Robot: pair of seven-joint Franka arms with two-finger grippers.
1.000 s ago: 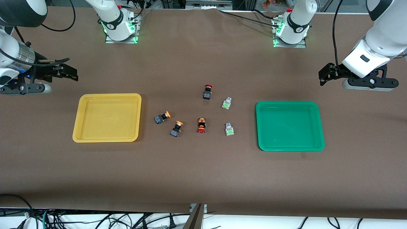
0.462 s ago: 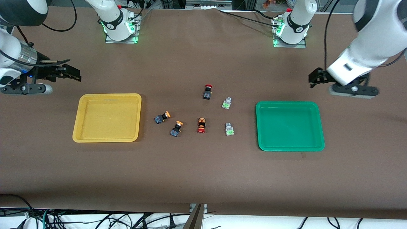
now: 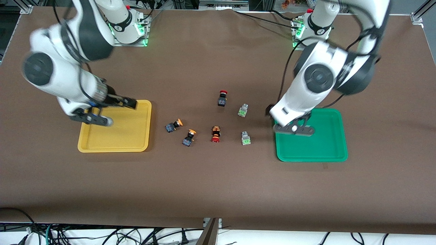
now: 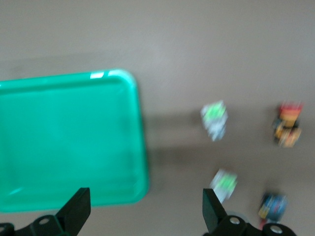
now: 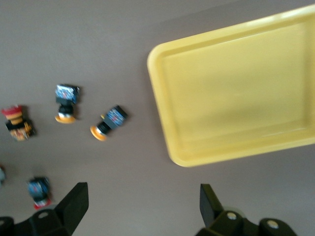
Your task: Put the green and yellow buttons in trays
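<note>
My left hand point(image 3: 269, 112) hangs apart over the green tray point(image 3: 327, 153) rim, green buttons point(image 3: 242, 111) just ahead; right hand point(image 3: 131, 103) apart over the yellow tray point(image 3: 114, 144); either could snag a red-capped switch point(image 3: 215, 133) instead

We see a brown desk point(image 3: 218, 183) carrying two trays and six small push-button switches. The yellow tray point(image 3: 136, 143) lies toward the right arm's end, the green tray point(image 3: 327, 153) toward the left arm's end. Between them the switches lie apart from one another. Two yellow-capped buttons point(image 3: 174, 125) point(image 3: 188, 137) lie nearest the yellow tray. Two whitish-grey green-marked buttons point(image 3: 242, 110) point(image 3: 246, 137) lie nearest the green tray. One red-capped switch point(image 3: 222, 98) sits farthest from the front camera, and the other red-capped switch point(image 3: 215, 133) lies between a yellow-capped and a green-marked button.
</note>
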